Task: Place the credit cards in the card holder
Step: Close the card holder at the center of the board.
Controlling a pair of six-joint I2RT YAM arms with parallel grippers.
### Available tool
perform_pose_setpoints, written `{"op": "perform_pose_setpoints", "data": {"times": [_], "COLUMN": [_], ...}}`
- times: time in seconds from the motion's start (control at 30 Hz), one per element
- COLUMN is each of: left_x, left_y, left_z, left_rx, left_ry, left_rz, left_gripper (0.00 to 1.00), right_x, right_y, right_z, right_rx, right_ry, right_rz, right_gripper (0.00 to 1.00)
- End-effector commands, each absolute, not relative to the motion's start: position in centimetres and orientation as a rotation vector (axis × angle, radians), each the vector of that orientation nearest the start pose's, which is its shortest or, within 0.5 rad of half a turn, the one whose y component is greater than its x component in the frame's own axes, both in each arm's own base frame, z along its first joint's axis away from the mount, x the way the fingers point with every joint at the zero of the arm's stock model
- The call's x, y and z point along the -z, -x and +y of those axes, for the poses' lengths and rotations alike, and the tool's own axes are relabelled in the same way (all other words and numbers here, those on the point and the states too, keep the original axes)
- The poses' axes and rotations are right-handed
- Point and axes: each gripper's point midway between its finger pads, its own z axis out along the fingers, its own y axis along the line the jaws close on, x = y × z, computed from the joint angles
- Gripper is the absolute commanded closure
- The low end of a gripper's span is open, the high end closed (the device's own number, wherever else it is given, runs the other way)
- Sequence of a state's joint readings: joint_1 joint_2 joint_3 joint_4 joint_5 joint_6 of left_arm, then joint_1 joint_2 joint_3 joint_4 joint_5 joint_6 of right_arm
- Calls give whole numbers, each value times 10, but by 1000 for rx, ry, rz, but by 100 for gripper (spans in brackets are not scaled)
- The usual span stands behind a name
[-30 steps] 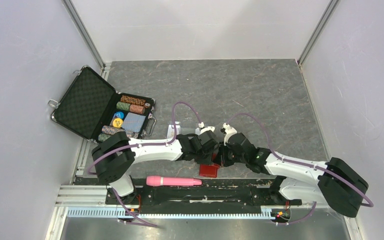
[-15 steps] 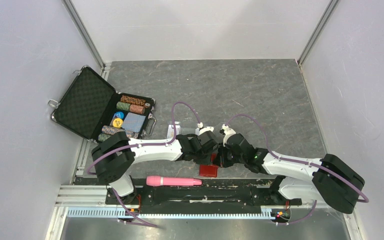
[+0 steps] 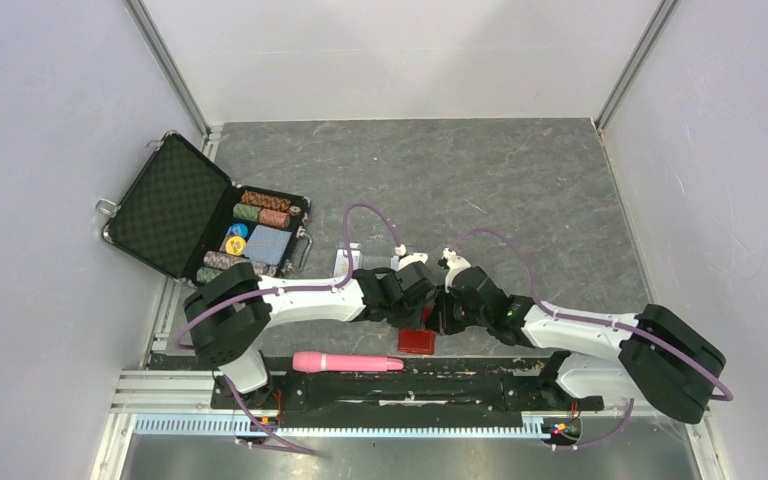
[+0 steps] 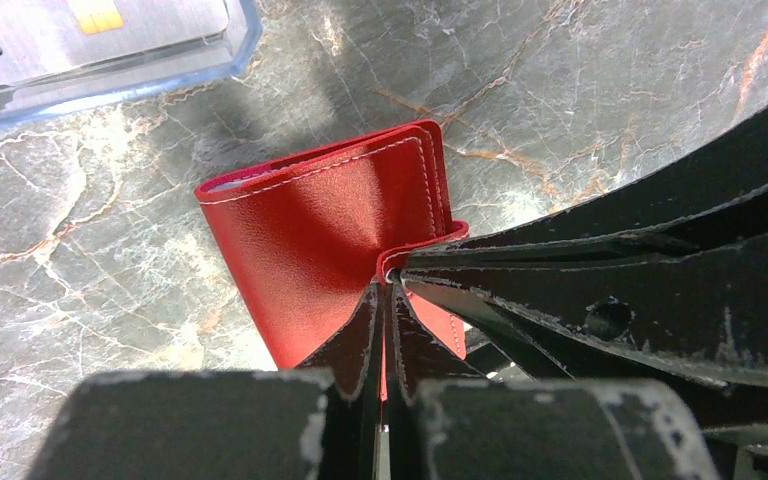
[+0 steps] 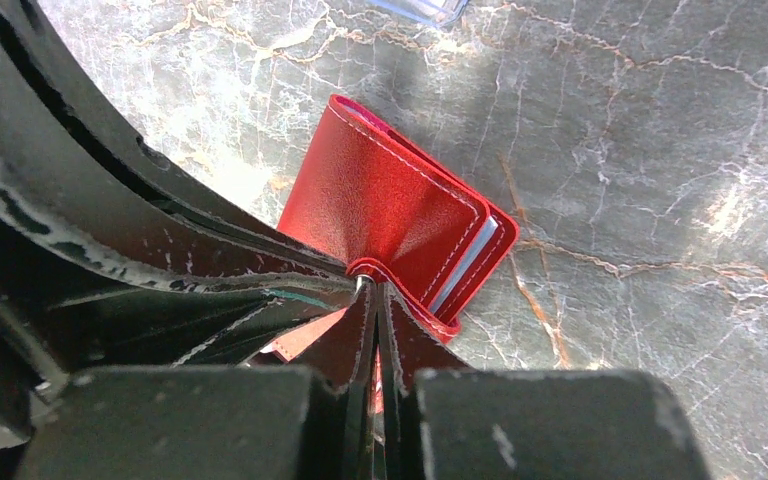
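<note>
1. Grip: left gripper [image 4: 384, 290] pinched shut on a flap of the red wallet [image 4: 310, 230].
2. Right gripper [image 5: 372, 292] also clamped on a wallet flap.
3. Wallet folded, held between both wrists near the front of the marbled table [image 4: 560, 80]; whether it is lifted or resting, cannot tell.
4. Grey-blue card [image 4: 80, 25] with gold chip lies in a clear case [image 4: 160, 65], near the wallet, not touching.
</note>
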State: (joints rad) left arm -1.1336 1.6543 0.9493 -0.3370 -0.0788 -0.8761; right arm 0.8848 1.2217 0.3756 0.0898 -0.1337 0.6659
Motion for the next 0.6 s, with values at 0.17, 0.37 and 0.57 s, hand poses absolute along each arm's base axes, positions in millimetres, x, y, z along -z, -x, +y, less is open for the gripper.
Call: {"op": "perform_pose_setpoints", "data": {"times": [0.17,0.37,0.57], "left_x": [0,-31,-49], "left_y": [-133,-141,-147], "left_z": [-318,-332,-331], "left_rx": [472,569,557], "left_ry": [-251,-261,-261], "left_rz": [2760,2683,2649], "left_gripper": [98,98,98], "right_x": [-1,-38,-60], "right_y": [-125,-147,-154], "right_z": [253,259,265], "right_rx": [-807,-818,-845], "right_ry": [362,329,330], "right_rz": [2590,2445,2378], "right_gripper": [100,100,100]}}
